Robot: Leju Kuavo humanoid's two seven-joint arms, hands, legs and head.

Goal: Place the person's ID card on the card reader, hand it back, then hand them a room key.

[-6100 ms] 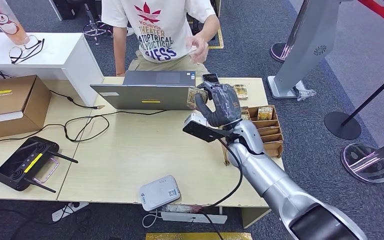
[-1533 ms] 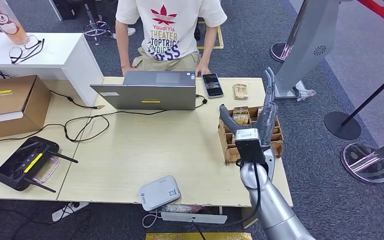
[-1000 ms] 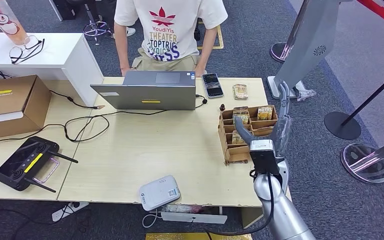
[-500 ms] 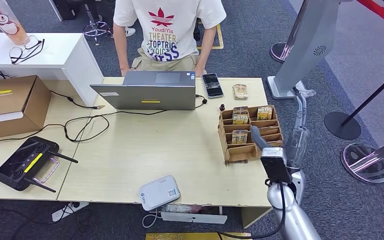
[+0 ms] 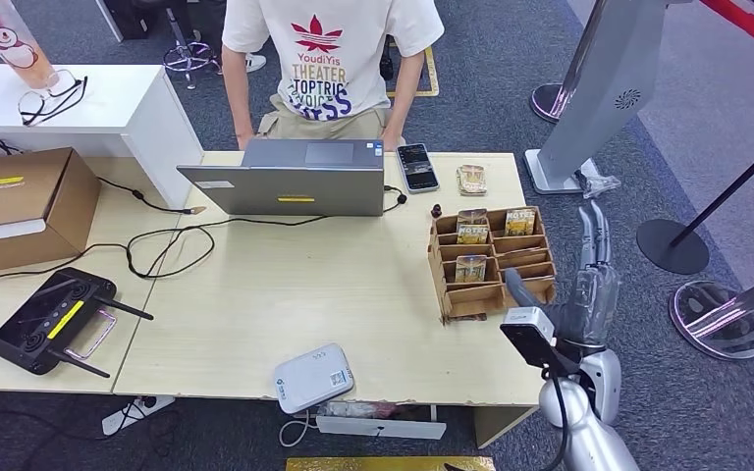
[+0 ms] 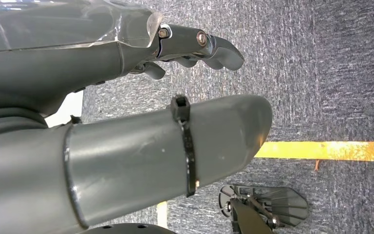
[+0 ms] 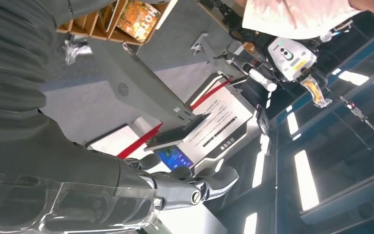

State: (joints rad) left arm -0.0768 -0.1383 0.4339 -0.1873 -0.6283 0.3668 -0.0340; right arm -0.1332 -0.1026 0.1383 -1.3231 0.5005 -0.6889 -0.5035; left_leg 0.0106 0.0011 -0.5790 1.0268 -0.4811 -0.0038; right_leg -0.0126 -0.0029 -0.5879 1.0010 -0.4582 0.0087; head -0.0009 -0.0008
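Where shirt (image 5: 321, 54) shows, "THEATER" reads clearly.

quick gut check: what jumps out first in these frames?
The right robot hand stands out first: raised off the table's right edge with fingers extended, holding nothing, just beside the cardboard card rack. Next is the person in a white printed T-shirt at the far side, behind the open laptop. The white card reader sits alone at the near edge.
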